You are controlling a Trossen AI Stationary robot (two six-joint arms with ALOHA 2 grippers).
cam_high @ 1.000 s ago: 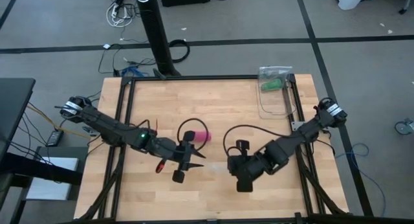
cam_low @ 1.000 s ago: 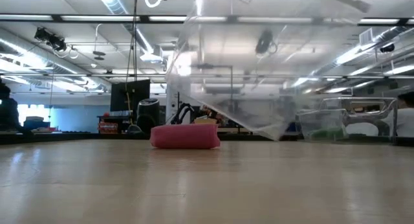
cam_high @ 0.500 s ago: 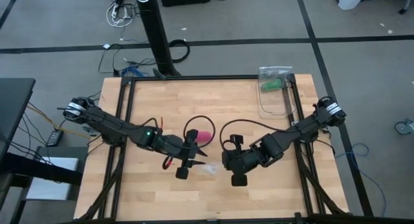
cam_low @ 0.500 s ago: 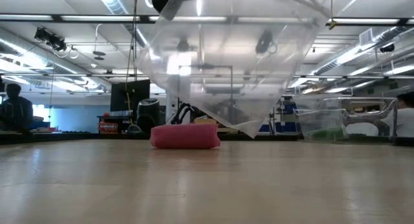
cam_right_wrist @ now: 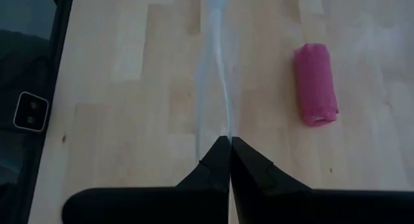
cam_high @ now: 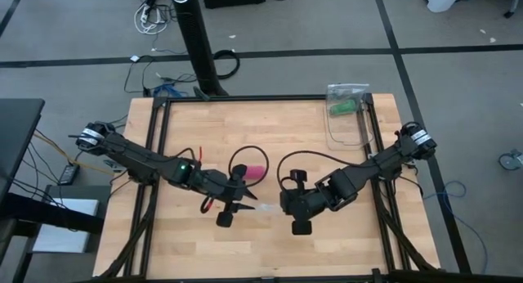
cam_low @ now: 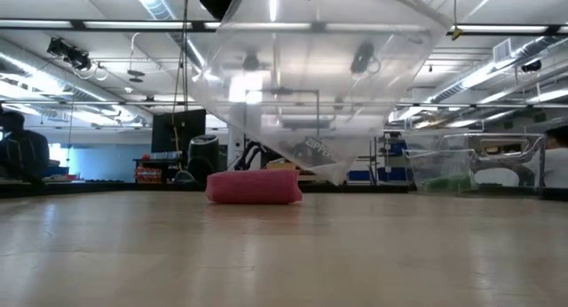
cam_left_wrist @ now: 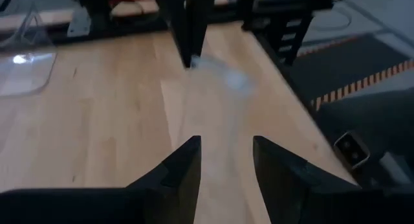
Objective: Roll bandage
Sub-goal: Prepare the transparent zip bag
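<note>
Wood-plank bench (cam_high: 270, 128) in a black frame, sitting on grey floor (cam_high: 73, 29) crossed by dark seams. Black post (cam_high: 196, 42) behind the bench, cables (cam_high: 151, 17) tangled at its base. Low view: open hall, long ceiling strip lights (cam_low: 169, 5), dark monitor (cam_low: 177, 129), a person (cam_low: 19, 152) at far left.

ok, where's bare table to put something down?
Bare: the table strip beyond the bandage, and the near edge below both arms. Crowded: the middle, with left gripper, right gripper and clear bag; second bag fills the far-right corner.
</note>
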